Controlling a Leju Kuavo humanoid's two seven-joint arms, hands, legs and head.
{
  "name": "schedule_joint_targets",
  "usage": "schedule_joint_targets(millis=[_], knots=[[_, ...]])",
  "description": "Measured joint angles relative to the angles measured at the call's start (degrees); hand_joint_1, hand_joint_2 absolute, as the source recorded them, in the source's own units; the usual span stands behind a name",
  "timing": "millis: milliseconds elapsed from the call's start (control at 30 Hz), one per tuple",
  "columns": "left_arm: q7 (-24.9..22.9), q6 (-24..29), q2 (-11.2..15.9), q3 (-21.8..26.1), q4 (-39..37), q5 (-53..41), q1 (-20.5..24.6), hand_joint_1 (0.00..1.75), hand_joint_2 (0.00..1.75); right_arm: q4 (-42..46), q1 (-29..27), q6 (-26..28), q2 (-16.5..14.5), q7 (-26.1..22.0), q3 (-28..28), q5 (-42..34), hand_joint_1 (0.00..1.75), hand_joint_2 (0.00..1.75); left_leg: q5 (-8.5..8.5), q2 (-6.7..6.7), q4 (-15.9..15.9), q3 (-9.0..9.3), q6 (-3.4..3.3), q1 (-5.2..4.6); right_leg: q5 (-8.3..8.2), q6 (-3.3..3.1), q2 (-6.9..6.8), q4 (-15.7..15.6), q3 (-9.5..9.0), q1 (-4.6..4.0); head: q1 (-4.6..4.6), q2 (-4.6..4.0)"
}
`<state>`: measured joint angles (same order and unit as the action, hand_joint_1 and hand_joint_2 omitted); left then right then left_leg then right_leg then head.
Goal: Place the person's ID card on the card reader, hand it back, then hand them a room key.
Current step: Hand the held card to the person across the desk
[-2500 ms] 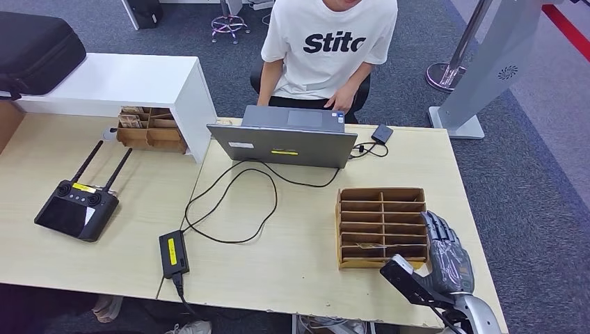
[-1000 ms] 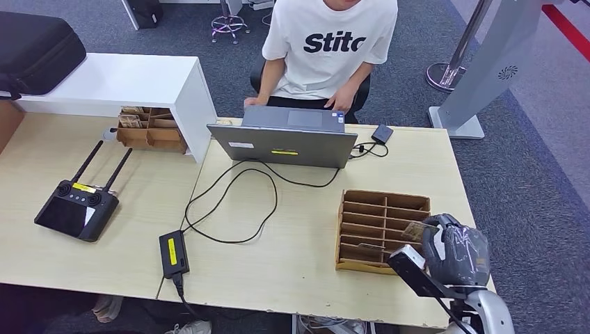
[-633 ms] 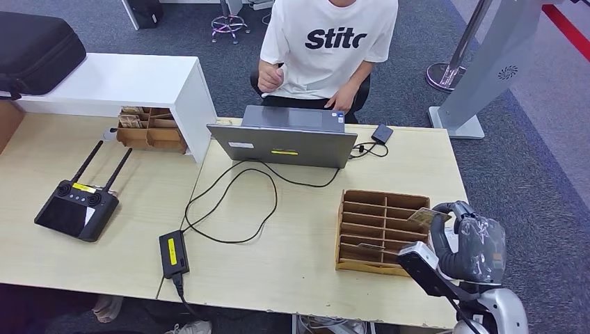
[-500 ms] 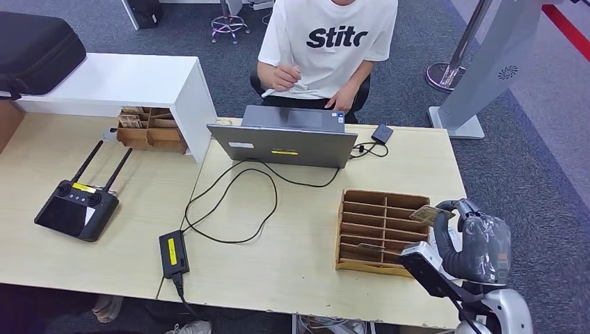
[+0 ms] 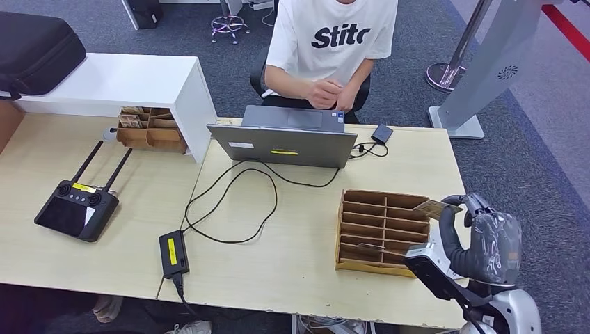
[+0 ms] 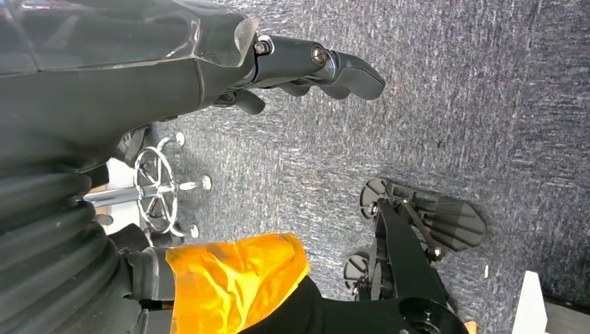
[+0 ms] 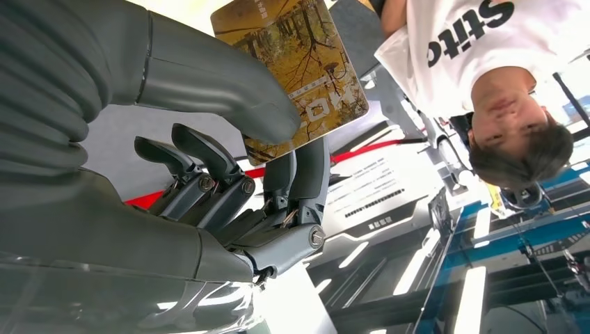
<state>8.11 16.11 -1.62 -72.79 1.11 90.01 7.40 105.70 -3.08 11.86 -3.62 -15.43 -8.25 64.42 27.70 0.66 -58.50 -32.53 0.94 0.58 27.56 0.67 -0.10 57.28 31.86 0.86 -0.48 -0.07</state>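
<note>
At the far left of the head view, a black case (image 5: pixel 38 49) lies on a white shelf unit (image 5: pixel 132 83). A brown organiser (image 5: pixel 149 129) with filled slots sits in the opening below the shelf top. On the light wooden table (image 5: pixel 306 229), in front of the shelf unit, rests a black remote controller (image 5: pixel 76 209) with two antennas pointing away from the robot.

Toward the middle, a black power adapter (image 5: pixel 173 252) with a yellow label lies near the table's front edge. Its black cable (image 5: pixel 236 202) loops across the table to a grey laptop (image 5: pixel 285 142), which stands open with its lid back toward the robot. A person (image 5: pixel 332 49) in a white printed shirt sits behind the laptop, both hands together above the keyboard. A small black card reader (image 5: pixel 382 133) lies just right of the laptop, near the table's far edge.

Further right, a brown slotted card tray (image 5: pixel 379 229) rests on the table. Just beside its right edge, the right hand (image 5: pixel 480 236) is raised above the table corner and pinches the room key (image 5: pixel 437 207) between thumb and fingers. In the right wrist view the key (image 7: pixel 292 69) is a card with a yellow-brown printed picture, held flat under the thumb.

The left hand (image 6: pixel 209 62) hangs over grey carpet, fingers (image 6: pixel 334 66) extended and holding nothing.
</note>
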Motion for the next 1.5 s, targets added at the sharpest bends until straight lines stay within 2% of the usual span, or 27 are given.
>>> schedule_joint_targets(millis=[300,800,1500], knots=[[-0.06,-0.63,0.14,-1.79,0.0,0.0,0.03,0.0,1.75,-2.52,6.04,-2.06,0.02,0.95,0.81,-0.23,1.75,1.75,-0.01,-0.02,0.0,0.01,0.01,0.0,-0.02,0.02,0.01,0.01,-0.01,0.0,-0.01,0.0],[-0.64,-1.22,0.64,-5.24,0.0,0.0,0.19,0.0,1.75,-12.44,18.4,-4.52,0.74,3.4,1.13,0.49,1.75,1.75,-0.02,-0.01,0.0,0.01,0.01,0.0,-0.03,0.02,0.01,0.02,0.01,0.0,0.0,0.0],[-1.16,-1.31,1.05,-6.31,0.0,0.0,0.31,0.0,1.75,-21.0,26.26,-5.14,1.61,4.53,1.17,2.3,1.75,1.75,-0.02,-0.01,-0.01,0.01,0.01,0.0,-0.04,0.02,0.03,0.03,0.01,0.0,0.0,0.0]])
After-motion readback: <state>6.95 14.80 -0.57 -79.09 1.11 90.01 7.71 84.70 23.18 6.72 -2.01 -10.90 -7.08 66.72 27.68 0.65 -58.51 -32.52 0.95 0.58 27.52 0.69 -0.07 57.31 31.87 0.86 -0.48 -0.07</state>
